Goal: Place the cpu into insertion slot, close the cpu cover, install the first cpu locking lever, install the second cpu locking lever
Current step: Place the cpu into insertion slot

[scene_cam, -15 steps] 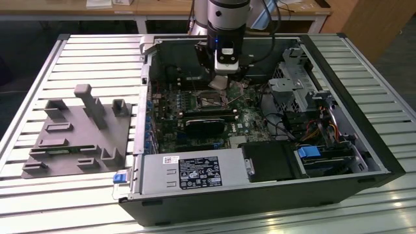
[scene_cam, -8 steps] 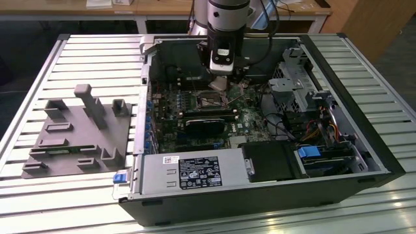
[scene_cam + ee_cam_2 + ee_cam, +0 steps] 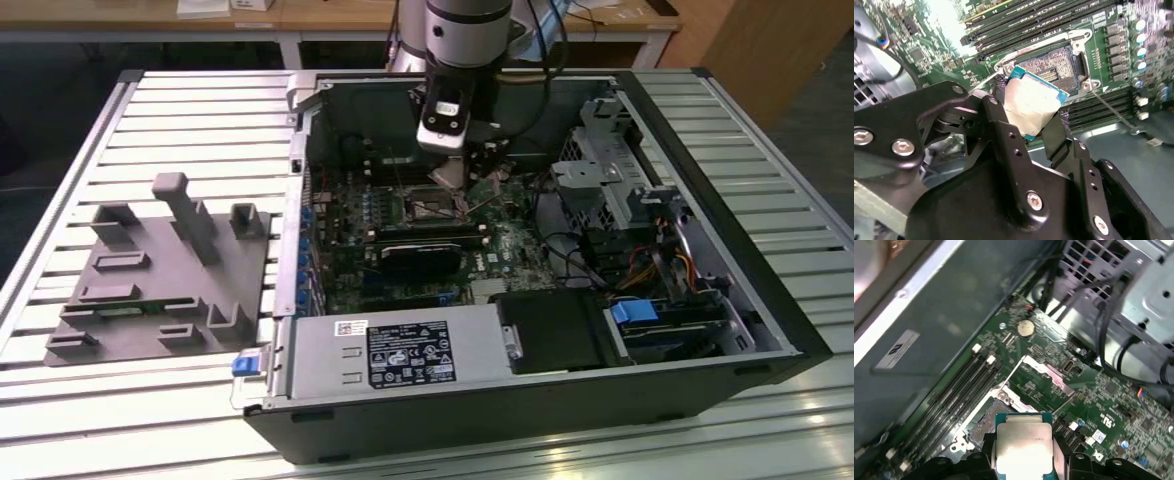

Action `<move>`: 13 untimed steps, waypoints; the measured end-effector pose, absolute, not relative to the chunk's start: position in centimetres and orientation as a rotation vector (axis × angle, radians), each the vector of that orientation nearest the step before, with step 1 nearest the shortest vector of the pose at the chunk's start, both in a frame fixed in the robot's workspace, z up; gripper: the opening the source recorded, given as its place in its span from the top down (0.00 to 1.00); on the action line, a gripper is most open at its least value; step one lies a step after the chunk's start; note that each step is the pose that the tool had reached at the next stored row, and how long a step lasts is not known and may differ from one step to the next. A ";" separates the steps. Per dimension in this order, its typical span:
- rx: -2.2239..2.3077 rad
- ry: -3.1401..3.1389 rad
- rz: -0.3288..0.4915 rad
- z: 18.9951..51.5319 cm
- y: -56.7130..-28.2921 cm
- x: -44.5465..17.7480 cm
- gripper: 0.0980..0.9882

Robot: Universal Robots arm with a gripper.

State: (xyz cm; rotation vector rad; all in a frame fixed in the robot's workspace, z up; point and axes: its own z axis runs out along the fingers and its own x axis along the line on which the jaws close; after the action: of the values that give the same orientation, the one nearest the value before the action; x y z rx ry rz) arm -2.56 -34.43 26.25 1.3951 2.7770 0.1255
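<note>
Second wrist view: the gripper (image 3: 1029, 114) pinches the silver-topped cpu (image 3: 1031, 105) by two opposite edges, tilted just above the insertion slot (image 3: 1056, 65) and not seated. The slot's dark centre lies uncovered. In the first wrist view the cpu cover (image 3: 1046, 374) stands open beside it. Long memory slots (image 3: 1044, 20) border it. Black fingers (image 3: 1004, 132) hide the chip's near corner.

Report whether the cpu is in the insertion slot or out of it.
Out. The gripper holds the cpu by its edges above the insertion slot, whose centre lies bare.
</note>
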 end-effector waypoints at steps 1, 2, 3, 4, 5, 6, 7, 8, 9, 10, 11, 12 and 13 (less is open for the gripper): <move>1.420 2.763 0.125 26.2 -34.4 -2.6 0.51; 1.446 2.749 0.125 26.2 -34.4 -2.6 0.51; 1.471 2.735 0.124 26.1 -34.4 -2.6 0.51; 1.495 2.721 0.124 26.1 -34.4 -2.6 0.51; 1.519 2.707 0.123 26.0 -34.4 -2.6 0.51; 1.543 2.692 0.122 26.0 -34.4 -2.6 0.51; 1.567 2.678 0.122 25.9 -34.4 -2.6 0.51; 1.591 2.663 0.121 25.9 -34.4 -2.6 0.51; 1.615 2.648 0.121 25.9 -34.4 -2.6 0.51; 1.639 2.632 0.120 25.8 -34.4 -2.6 0.51; 1.663 2.617 0.120 25.8 -34.4 -2.6 0.51; 1.686 2.601 0.119 25.7 -34.4 -2.6 0.51; 1.709 2.585 0.118 25.7 -34.4 -2.6 0.51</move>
State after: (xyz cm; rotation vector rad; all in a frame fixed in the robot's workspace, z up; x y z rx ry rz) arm -2.57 -34.44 25.70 1.7086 2.5851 0.1184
